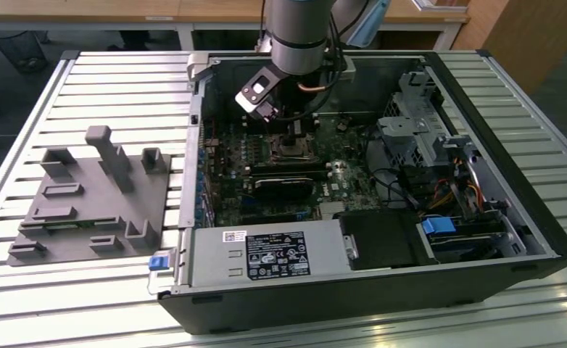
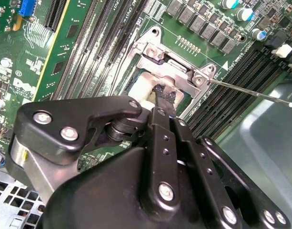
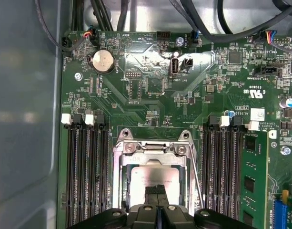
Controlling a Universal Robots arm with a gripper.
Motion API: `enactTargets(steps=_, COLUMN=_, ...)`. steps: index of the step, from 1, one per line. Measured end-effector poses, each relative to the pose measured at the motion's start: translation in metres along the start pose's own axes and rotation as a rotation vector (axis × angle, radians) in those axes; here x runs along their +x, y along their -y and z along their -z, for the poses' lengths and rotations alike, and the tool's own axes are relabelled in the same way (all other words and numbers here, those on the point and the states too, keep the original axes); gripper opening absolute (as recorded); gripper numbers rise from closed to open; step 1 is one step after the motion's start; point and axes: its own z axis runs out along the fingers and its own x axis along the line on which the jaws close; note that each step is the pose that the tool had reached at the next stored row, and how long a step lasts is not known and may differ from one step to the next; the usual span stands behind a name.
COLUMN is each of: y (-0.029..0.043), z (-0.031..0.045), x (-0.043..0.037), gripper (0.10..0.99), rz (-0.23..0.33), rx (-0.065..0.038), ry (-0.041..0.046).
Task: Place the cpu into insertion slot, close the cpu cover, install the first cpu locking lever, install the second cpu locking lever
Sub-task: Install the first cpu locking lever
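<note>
Fingers [image 3: 151, 194] of the gripper [image 3: 157, 190] are held narrow, all but shut, with nothing seen between them. Their tips appear to rest on the cpu [image 3: 138, 179], which is seated flat in the insertion slot [image 3: 118, 183] straight beneath them. The cpu cover [image 3: 155, 149] appears to be lowered around it. A locking lever [image 2: 250, 90] is seen standing free just beside the slot. In the exterior view, the slot is found at twelve o'clock from the black heatsink [image 1: 283, 187], inside the computer case [image 1: 515, 239].

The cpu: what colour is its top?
Dull silver-grey. The cpu shows best in the first wrist view.
</note>
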Motion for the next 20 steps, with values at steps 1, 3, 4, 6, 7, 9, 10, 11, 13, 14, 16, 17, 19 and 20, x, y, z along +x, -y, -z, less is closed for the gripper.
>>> enactTargets(steps=1, y=0.0, z=0.0006, x=0.0, gripper=0.106, rz=0.0, rx=0.0, ry=0.0)
enactTargets(steps=3, y=0.0, z=0.0021, x=0.0, gripper=0.106, rz=0.0, rx=0.0, ry=0.0001)
enactTargets(steps=4, y=0.0, z=0.0029, x=0.0001, gripper=0.106, rz=0.0, rx=0.0, ry=0.0001)
enactTargets(steps=6, y=0.0, z=0.0045, x=0.0001, gripper=0.106, rz=0.0, rx=0.0, ry=0.0001)
enactTargets(steps=7, y=-0.0001, z=0.0052, x=0.0001, gripper=0.106, rz=0.0, rx=0.0, ry=0.0)
enactTargets(steps=9, y=-0.0001, z=0.0065, x=0.0001, gripper=0.106, rz=0.0, rx=0.0, ry=0.0001)
enactTargets(steps=10, y=-0.0001, z=0.0071, x=0.0002, gripper=0.106, rz=0.0, rx=0.0, ry=0.0001)
enactTargets(steps=11, y=-0.0001, z=0.0076, x=0.0002, gripper=0.106, rz=0.0, rx=0.0, ry=0.0001)
enactTargets(steps=13, y=-0.0001, z=0.0086, x=0.0002, gripper=0.106, rz=0.0, rx=0.0, ry=0.0)
enactTargets(steps=14, y=-0.0001, z=0.0088, x=0.0003, gripper=0.106, rz=0.0, rx=0.0, ry=-0.0001)
enactTargets(steps=16, y=-0.0001, z=0.0091, x=0.0003, gripper=0.106, rz=0.0, rx=0.0, ry=-0.0001)
enactTargets(steps=17, y=-0.0001, z=0.0094, x=0.0002, gripper=0.106, rz=0.0, rx=0.0, ry=0.0002)
enactTargets(steps=19, y=-0.0001, z=0.0096, x=0.0003, gripper=0.106, rz=0.0, rx=0.0, ry=-0.0001)
enactTargets(steps=20, y=-0.0001, z=0.0098, x=0.0003, gripper=0.106, rz=0.0, rx=0.0, ry=0.0001)
